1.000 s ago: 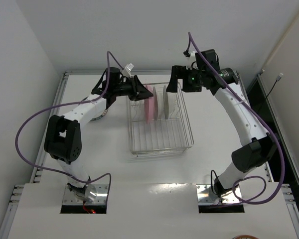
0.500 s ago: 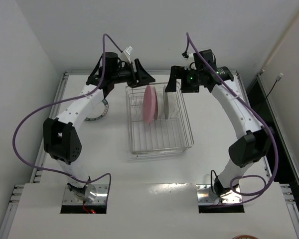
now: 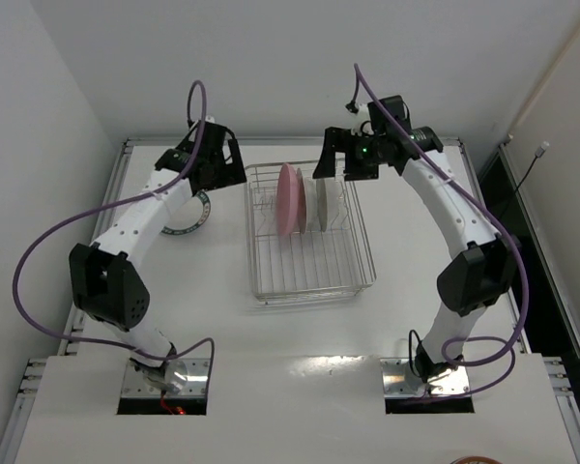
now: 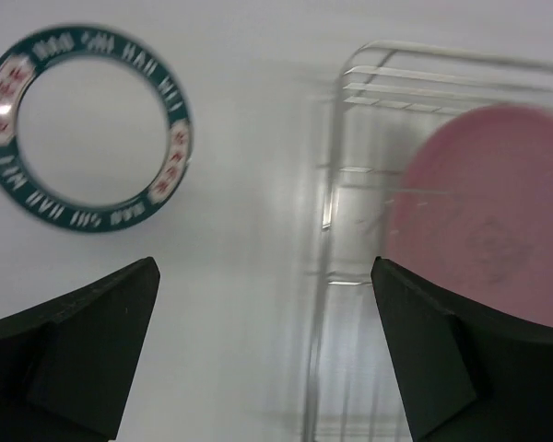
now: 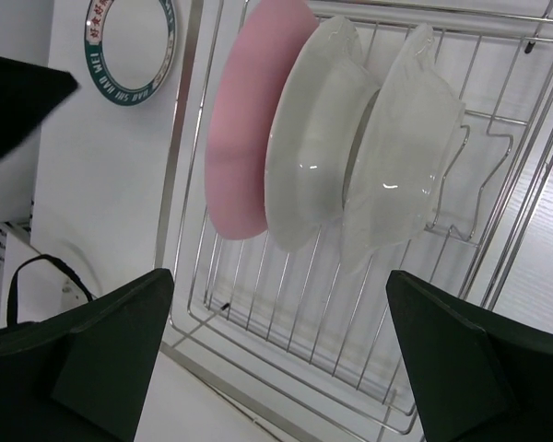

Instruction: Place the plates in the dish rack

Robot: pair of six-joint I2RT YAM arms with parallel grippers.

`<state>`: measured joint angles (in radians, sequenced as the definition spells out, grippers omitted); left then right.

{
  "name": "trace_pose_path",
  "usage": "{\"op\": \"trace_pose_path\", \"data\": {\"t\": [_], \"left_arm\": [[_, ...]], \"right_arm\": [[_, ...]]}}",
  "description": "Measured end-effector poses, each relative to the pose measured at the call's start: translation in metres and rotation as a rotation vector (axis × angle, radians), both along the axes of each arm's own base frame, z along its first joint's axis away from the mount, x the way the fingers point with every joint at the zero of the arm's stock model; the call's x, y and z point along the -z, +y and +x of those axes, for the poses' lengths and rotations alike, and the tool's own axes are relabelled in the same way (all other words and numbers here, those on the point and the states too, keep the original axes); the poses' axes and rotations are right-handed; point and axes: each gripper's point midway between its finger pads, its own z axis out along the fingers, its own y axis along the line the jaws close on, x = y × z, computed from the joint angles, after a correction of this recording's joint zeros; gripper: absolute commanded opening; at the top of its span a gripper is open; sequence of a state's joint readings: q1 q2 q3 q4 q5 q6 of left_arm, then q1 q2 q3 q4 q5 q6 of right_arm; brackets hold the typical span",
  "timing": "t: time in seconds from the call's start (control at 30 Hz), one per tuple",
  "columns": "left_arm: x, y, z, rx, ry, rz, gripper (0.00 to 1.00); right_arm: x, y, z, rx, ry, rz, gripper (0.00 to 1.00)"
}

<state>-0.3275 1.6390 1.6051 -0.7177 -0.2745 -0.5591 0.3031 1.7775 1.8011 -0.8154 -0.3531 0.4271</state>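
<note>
Both grippers gape wide, holding nothing: the left gripper (image 4: 267, 354) hangs over the white table (image 4: 249, 138) between the green-rimmed plate (image 4: 85, 129), lying flat, and the rack (image 3: 309, 275); the right gripper (image 5: 276, 359) hangs over the rack. My right wrist view shows the pink plate (image 5: 249, 129) and two whitish plates (image 5: 318, 138) standing among the tines, while the left wrist catches only the pink one of these. The top view shows the bare white walls (image 3: 271, 58).

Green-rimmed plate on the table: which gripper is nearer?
Left. The left gripper hovers just beside the green-rimmed plate; the right gripper hangs over the dish rack, farther off.
</note>
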Motion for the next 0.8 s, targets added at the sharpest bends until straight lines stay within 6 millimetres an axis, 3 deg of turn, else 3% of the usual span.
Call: {"op": "trace_pose_path", "data": {"t": [0.13, 0.6, 0.8], "left_arm": [[0.046, 0.019, -0.009, -0.046, 0.128, 0.117, 1.0], [0.159, 0.074, 0.002, -0.074, 0.389, 0.385, 0.96], [0.205, 0.084, 0.005, -0.059, 0.487, 0.404, 0.92]], "right_arm": [[-0.002, 0.003, 0.001, -0.011, -0.006, 0.014, 1.0], [-0.003, 0.002, 0.002, -0.021, 0.002, 0.038, 1.0], [-0.003, 0.006, 0.021, -0.019, 0.005, 0.059, 1.0]]}}
